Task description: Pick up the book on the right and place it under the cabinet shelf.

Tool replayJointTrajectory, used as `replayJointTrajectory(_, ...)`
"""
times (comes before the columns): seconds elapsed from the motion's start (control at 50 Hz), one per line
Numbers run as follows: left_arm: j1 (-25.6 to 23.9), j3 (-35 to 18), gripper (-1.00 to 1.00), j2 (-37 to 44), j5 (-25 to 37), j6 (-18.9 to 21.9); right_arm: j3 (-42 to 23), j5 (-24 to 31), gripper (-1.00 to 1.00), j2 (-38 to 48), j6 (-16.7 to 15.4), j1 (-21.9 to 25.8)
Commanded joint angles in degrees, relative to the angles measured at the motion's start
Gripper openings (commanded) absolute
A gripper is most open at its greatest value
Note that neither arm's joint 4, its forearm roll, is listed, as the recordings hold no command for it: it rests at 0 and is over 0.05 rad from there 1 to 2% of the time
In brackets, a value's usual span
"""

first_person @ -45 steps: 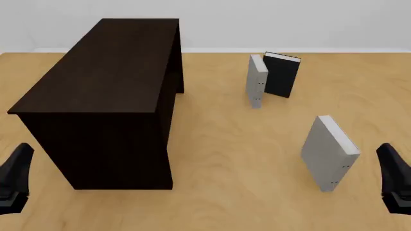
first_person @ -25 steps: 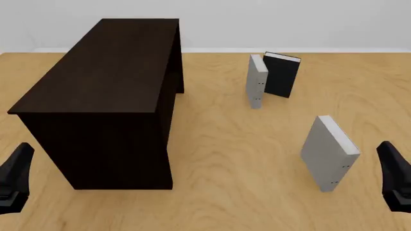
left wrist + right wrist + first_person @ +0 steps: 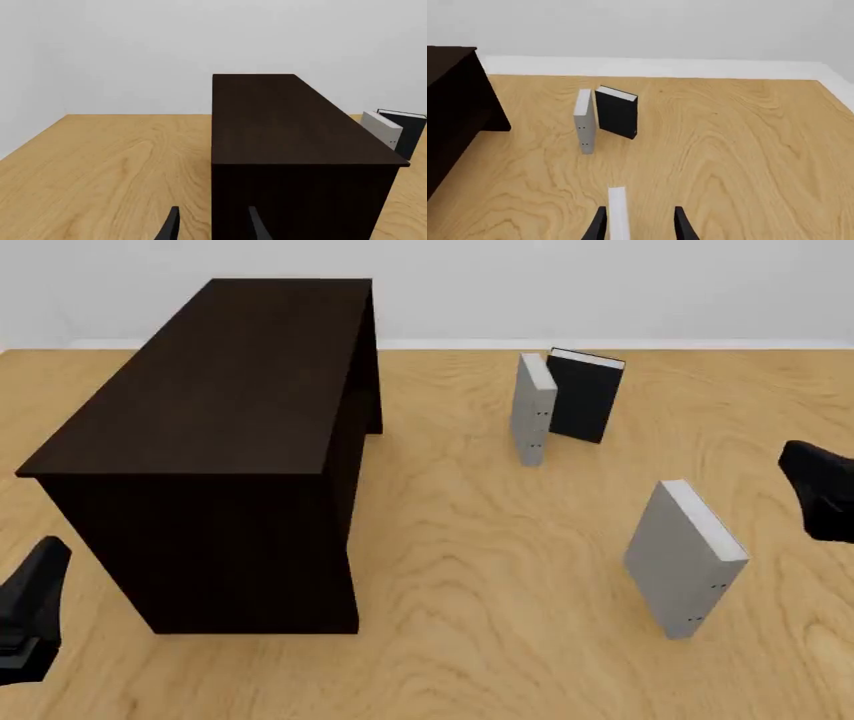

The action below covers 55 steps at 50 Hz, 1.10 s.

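Observation:
The book (image 3: 678, 560) is light grey and stands upright on the table at the right; its pale page edge (image 3: 617, 212) shows in the right wrist view, low between my fingers and apart from them. My right gripper (image 3: 817, 495) hangs open to the right of the book and a little farther back, touching nothing; its fingers (image 3: 679, 225) are spread. The dark brown cabinet shelf (image 3: 227, 430) fills the left side. My left gripper (image 3: 30, 610) sits open by its near left corner, fingers (image 3: 171, 227) apart with nothing between them.
A slimmer grey book (image 3: 533, 408) and a black book (image 3: 585, 395) stand together at the back, right of the cabinet; both also show as the grey book (image 3: 584, 120) and black book (image 3: 617, 117). Bare wood lies between cabinet and books.
My right gripper has risen and moved forward from the lower right edge to beside the book. The left gripper, the books and the cabinet have not moved.

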Motion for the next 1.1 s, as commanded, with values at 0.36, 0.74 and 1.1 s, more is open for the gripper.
replayJointTrajectory(0.36,0.0,0.0,1.0,0.0,0.0,0.0,-27.7,20.9,1.0,39.7,7.0,3.3)
replayJointTrajectory(0.74,0.0,0.0,1.0,0.0,0.0,0.0,-28.2,27.9,1.0,45.3,3.8,2.5)
replayJointTrajectory(1.1,0.0,0.0,1.0,0.0,0.0,0.0,-21.7,25.9,1.0,47.2,4.7,5.4)
